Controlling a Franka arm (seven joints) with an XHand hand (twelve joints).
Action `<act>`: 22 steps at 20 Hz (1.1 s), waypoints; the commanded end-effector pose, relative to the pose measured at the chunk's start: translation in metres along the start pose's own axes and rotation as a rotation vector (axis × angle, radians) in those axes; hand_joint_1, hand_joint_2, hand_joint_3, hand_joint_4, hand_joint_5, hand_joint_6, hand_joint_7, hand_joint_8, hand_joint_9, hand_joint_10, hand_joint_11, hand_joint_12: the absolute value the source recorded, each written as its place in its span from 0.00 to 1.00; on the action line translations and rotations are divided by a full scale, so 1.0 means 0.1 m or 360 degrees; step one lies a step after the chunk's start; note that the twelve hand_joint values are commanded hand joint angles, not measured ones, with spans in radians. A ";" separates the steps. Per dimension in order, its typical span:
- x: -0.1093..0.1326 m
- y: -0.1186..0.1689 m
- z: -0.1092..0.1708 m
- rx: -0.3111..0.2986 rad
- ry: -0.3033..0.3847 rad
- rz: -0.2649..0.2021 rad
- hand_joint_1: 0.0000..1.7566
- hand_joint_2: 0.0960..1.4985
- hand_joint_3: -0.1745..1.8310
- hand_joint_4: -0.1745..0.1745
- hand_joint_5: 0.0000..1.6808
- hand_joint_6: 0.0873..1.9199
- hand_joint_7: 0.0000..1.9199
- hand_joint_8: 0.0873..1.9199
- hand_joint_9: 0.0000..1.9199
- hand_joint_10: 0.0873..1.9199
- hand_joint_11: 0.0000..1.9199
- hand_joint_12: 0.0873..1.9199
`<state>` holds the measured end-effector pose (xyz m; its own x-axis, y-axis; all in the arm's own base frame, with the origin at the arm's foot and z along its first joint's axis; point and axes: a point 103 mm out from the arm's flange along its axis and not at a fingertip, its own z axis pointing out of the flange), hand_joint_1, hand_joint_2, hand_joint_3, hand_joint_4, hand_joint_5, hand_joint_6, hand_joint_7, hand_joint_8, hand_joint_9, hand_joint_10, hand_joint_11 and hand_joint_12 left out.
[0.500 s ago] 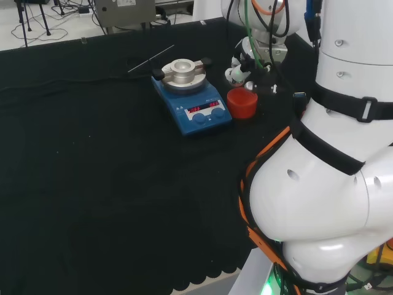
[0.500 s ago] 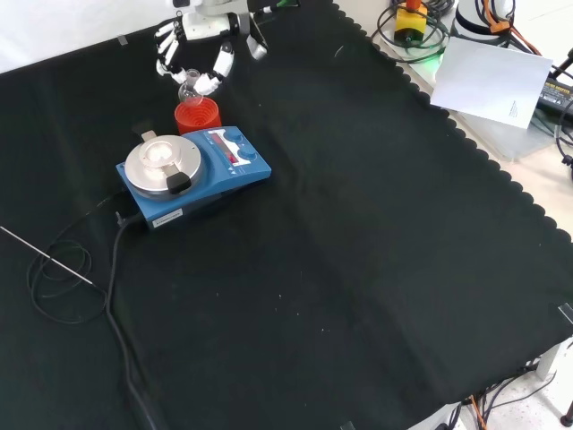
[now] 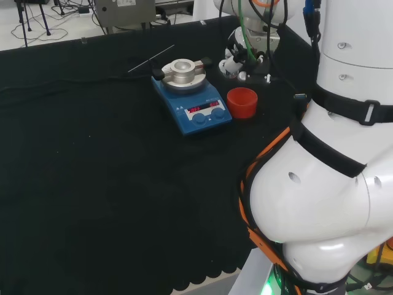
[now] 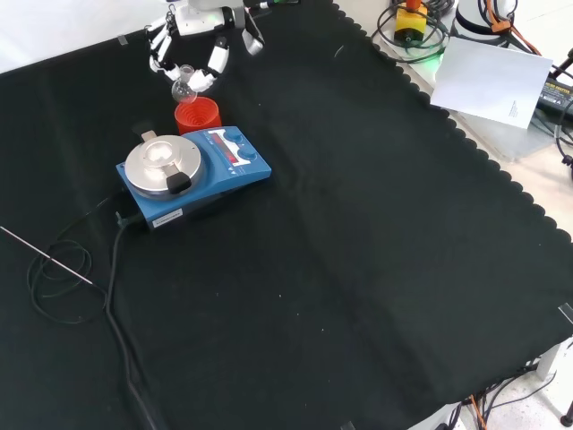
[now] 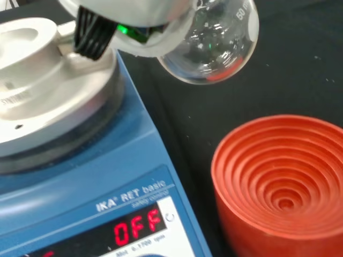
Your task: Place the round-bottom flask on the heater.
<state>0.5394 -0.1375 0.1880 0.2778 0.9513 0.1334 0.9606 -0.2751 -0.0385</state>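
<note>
Front view, hand point(image 4: 192, 40) lifted flask point(image 4: 183, 90) off stand point(image 4: 197, 116)

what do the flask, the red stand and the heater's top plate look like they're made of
Round-bottom flask: clear glass, by its transparency and sharp glints. Red ribbed stand: matte and evenly coloured with moulded concentric steps, probably rubber or silicone. Heater's top plate: dull silvery metal with a brushed sheen, likely aluminium or steel, on a glossy blue painted body.

A blue hotplate heater with a round silver top point(image 3: 190, 101) stands near the far edge of the black cloth bench point(image 3: 92, 184). Just beside it stands an empty red ribbed ring stand point(image 3: 242, 102). The black and white hand point(image 3: 236, 58) hangs above it.
</note>
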 end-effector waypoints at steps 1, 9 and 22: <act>0.21 0.17 -0.22 0.0023 -0.0033 -0.0041 0.61 0.39 0.55 0.98 0.62 0.61 0.32 0.33 0.41 0.30 0.15 0.68; 0.59 0.45 -0.38 0.0055 -0.0021 -0.0127 0.60 0.39 0.55 1.00 0.62 0.61 0.32 0.33 0.41 0.30 0.16 0.69; 1.02 0.76 -0.33 0.0121 -0.0008 -0.0261 0.60 0.39 0.55 1.00 0.62 0.61 0.32 0.33 0.41 0.30 0.16 0.68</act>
<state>0.6334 -0.0870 0.2375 0.1550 0.9799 0.1257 0.9872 -0.1487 -0.0585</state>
